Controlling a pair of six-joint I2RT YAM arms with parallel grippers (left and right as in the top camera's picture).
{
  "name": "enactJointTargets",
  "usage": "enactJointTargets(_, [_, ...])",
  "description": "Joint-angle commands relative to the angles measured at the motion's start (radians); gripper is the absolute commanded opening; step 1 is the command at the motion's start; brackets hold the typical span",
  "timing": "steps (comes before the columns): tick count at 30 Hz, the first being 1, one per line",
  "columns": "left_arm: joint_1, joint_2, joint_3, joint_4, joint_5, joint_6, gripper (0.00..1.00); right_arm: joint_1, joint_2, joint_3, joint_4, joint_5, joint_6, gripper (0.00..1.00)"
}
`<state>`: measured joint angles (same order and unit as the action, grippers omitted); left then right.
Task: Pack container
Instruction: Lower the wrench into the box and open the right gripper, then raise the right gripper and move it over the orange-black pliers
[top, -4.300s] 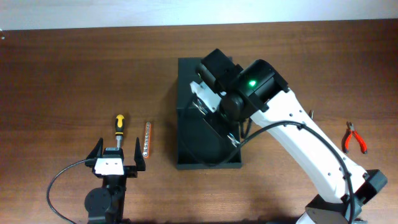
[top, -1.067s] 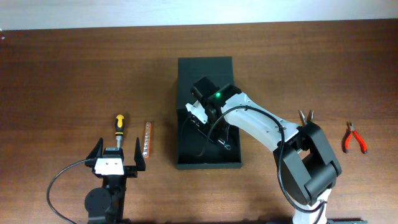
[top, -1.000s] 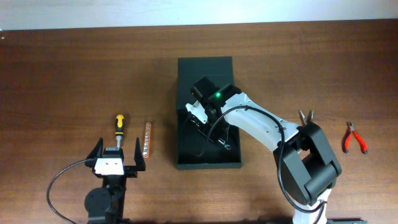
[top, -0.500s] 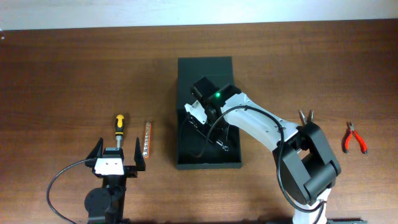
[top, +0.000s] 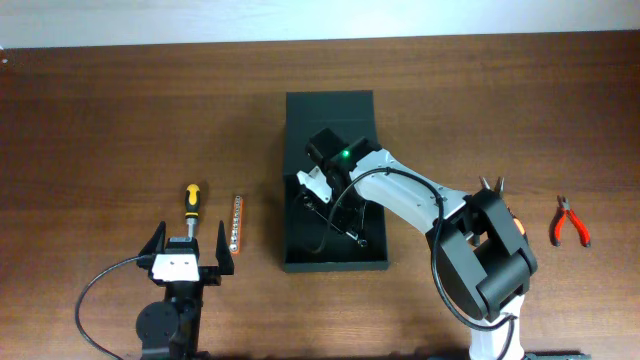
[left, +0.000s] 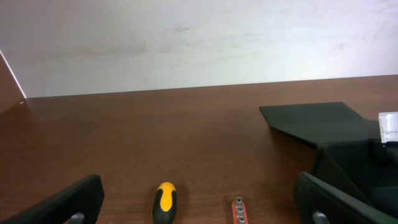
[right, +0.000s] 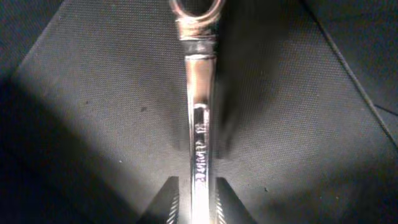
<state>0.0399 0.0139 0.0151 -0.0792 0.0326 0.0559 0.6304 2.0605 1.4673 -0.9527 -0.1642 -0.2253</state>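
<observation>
At the far left, the left gripper (top: 190, 236) is being held spread wide beside a screwdriver (top: 191, 197) and a bit strip (top: 235, 222). Inside the open container (top: 300, 262) at the middle, a wrench (right: 198, 112) is being flanked by the right gripper (right: 198, 208); pinching cannot be told. Pliers (top: 571, 222) are lying rightmost.

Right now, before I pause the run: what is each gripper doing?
Left gripper: open, empty.
Right gripper: jaws opening around the wrench; grip cannot be told.
</observation>
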Motion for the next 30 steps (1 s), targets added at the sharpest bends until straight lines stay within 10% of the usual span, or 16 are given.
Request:
enactJointTargets(1, [0.004,-0.008,-0.006,-0.002,-0.003,-0.003,0.99,-0.003,0.021,-0.005,-0.004,-0.016,-0.006,0.21])
enactJointTargets(17, [0.004,-0.008,-0.006,-0.002,-0.003,-0.003,0.99,-0.003,0.02,0.298,-0.262,-0.015,-0.003,0.41])
enactJointTargets(26, [0.004,-0.008,-0.006,-0.002,-0.003,-0.003,0.99,-0.005,0.02,0.755,-0.577,0.104,0.023,0.99])
enactJointTargets(30, [0.004,-0.008,-0.006,-0.002,-0.003,-0.003,0.99,-0.017,0.02,0.922,-0.735,0.27,0.092,0.99])
